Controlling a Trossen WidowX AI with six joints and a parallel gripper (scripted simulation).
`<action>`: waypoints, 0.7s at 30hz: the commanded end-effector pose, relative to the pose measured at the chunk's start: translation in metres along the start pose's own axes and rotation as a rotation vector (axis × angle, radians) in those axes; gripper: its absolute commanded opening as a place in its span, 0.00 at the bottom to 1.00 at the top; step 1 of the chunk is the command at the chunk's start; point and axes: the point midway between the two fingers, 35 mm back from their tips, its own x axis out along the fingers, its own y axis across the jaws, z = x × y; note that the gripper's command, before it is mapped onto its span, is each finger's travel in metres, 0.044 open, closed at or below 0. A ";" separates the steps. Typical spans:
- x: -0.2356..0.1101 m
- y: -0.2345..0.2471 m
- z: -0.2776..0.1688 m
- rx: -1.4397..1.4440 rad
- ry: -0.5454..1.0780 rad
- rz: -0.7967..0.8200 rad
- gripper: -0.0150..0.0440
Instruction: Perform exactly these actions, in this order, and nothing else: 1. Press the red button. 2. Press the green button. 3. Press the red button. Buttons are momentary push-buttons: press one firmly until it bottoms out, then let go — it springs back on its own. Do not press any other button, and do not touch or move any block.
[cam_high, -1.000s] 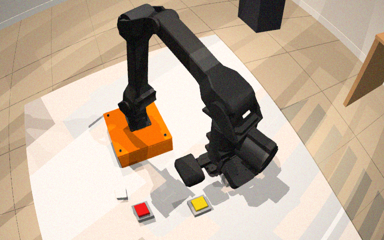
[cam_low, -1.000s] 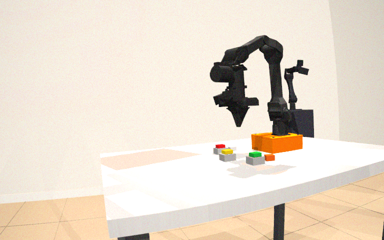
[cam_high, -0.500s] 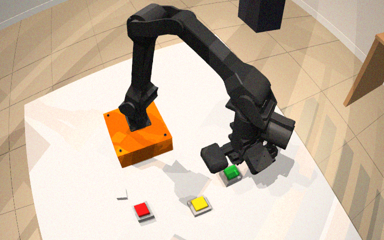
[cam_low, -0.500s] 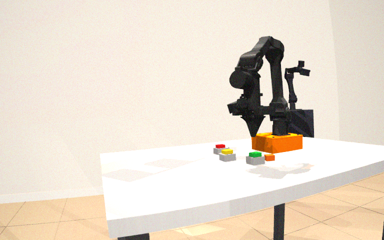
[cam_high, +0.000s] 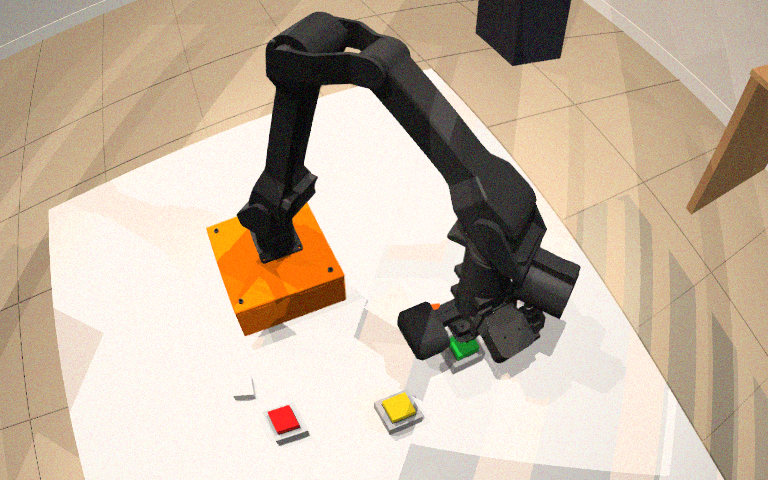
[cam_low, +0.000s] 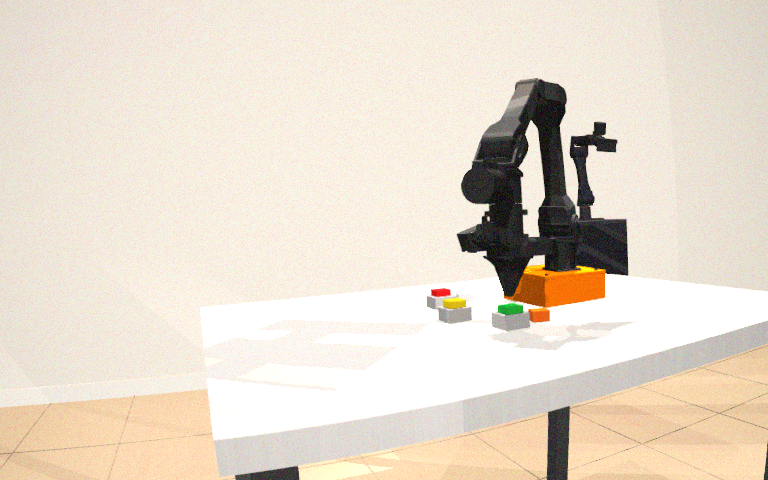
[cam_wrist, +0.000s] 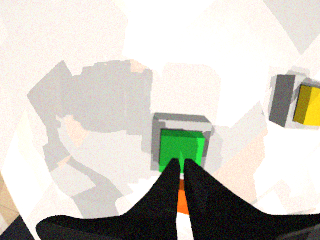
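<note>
The green button (cam_high: 464, 348) (cam_low: 510, 308) (cam_wrist: 182, 147) sits on its grey base at the right of the button group. My gripper (cam_high: 460, 332) (cam_low: 511, 293) (cam_wrist: 180, 164) is shut and empty, pointing straight down with its tips just above the green cap; I cannot tell if they touch it. The red button (cam_high: 283, 419) (cam_low: 440, 292) stands apart at the left, with the yellow button (cam_high: 398, 406) (cam_low: 454, 302) (cam_wrist: 308, 106) between them.
A small orange block (cam_high: 434, 306) (cam_low: 538, 314) (cam_wrist: 182, 202) lies right beside the green button, under my wrist. A small white block (cam_high: 244, 387) lies near the red button. The arm's orange base (cam_high: 271, 283) (cam_low: 560, 285) stands on the white table (cam_high: 141, 339) (cam_low: 339, 396).
</note>
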 end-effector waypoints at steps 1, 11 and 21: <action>0.009 -0.002 -0.003 0.004 0.010 -0.005 0.29; 0.024 -0.002 -0.003 0.004 0.010 -0.005 0.29; 0.025 -0.002 -0.003 0.004 0.010 -0.005 0.29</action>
